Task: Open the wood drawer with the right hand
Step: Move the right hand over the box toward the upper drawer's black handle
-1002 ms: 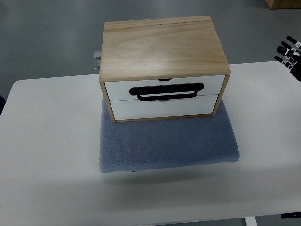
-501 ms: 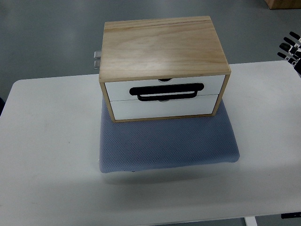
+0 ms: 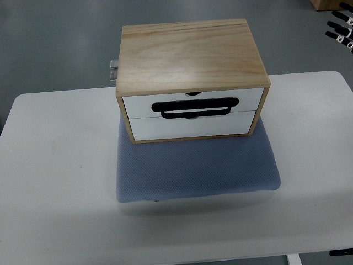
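My right hand [image 3: 342, 28] sits at the top right edge, fingers spread, holding nothing, well apart from the drawer [image 3: 193, 103]. Both drawers are closed; the box [image 3: 190, 55] rests on a grey mat [image 3: 196, 168].

Right hand moves up the frame
The right hand [image 3: 341, 28] now sits higher at the right edge, farther beyond the tabletop [image 3: 55, 165].

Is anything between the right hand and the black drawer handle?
Nothing visible. The right hand sits at the upper right edge, off the white table. Bare tabletop lies between it and the black handle on the wooden drawer box, which rests on a grey-blue mat.
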